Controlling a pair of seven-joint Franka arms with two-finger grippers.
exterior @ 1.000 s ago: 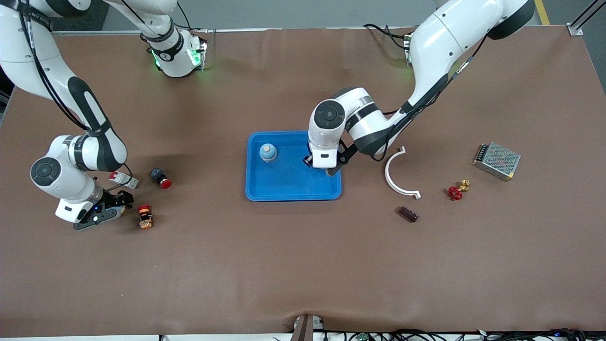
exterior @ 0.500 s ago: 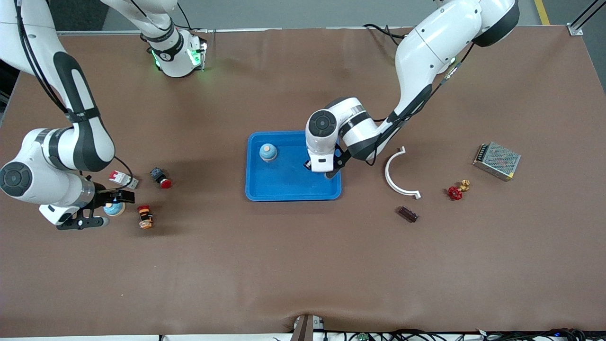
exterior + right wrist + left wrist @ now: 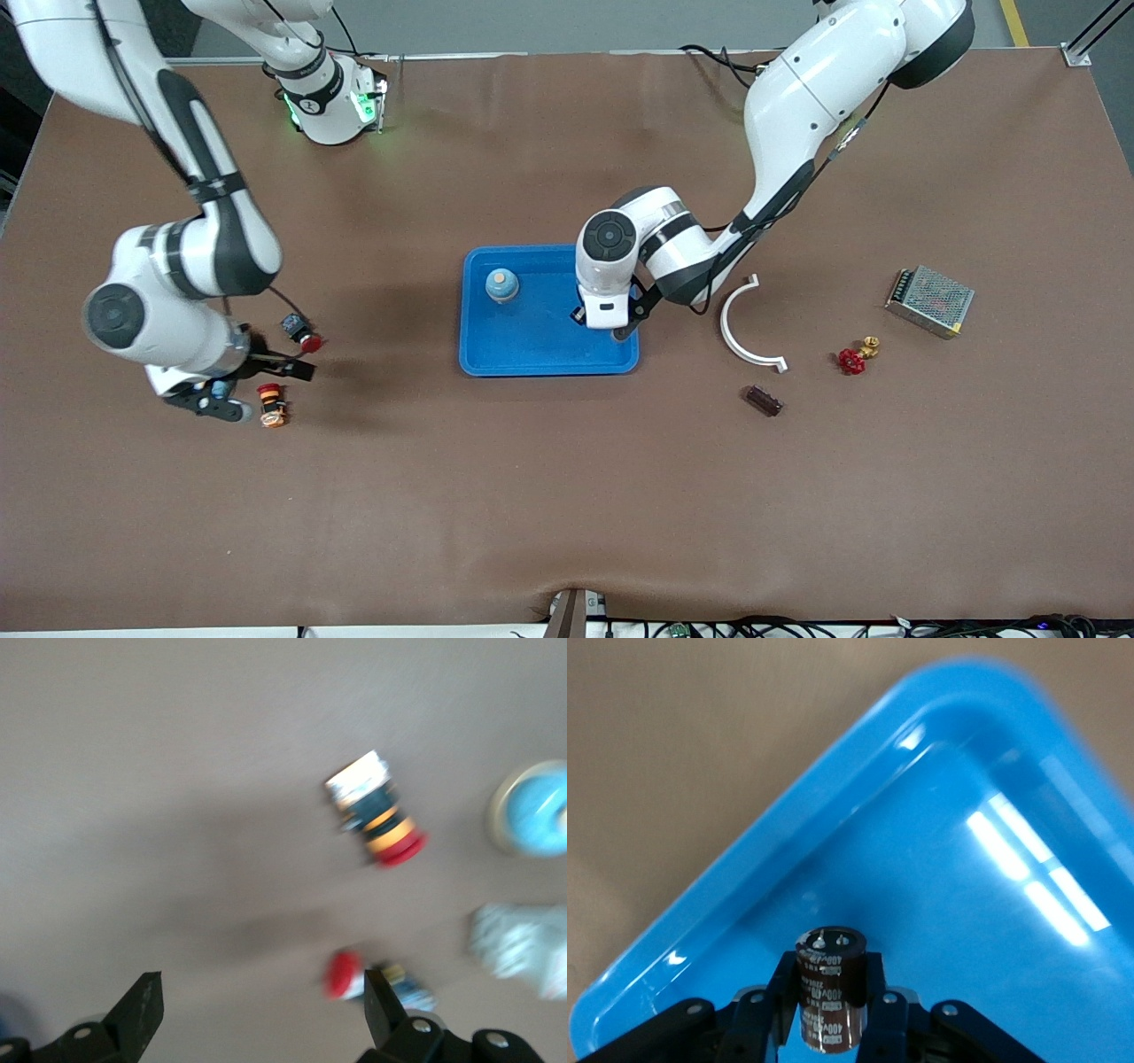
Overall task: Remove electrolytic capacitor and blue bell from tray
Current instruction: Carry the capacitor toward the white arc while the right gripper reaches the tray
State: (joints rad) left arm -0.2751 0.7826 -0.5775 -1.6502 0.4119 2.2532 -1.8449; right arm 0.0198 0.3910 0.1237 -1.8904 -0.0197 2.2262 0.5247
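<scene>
My left gripper (image 3: 611, 324) is low inside the blue tray (image 3: 549, 365), shut on a dark brown capacitor (image 3: 830, 988) held upright; the tray wall (image 3: 788, 837) shows in the left wrist view. A light-blue bell (image 3: 501, 285) with a beige top sits in the tray, toward the right arm's end. My right gripper (image 3: 270, 390) is open and empty, above the table over the buttons; its own view shows it (image 3: 263, 1005) wide open. A second blue bell (image 3: 536, 811) stands on the table beside it, mostly hidden under the hand in the front view.
An orange-red button (image 3: 271, 404) and a black-red button (image 3: 301, 335) lie by the right gripper. A white curved bracket (image 3: 742, 330), a dark block (image 3: 764, 400), a red valve handle (image 3: 851, 361) and a metal power supply (image 3: 929, 301) lie toward the left arm's end.
My right gripper has moved off the table bell toward the tray, now over the buttons; that bell stays on the table. My left gripper has come down and closed on the capacitor.
</scene>
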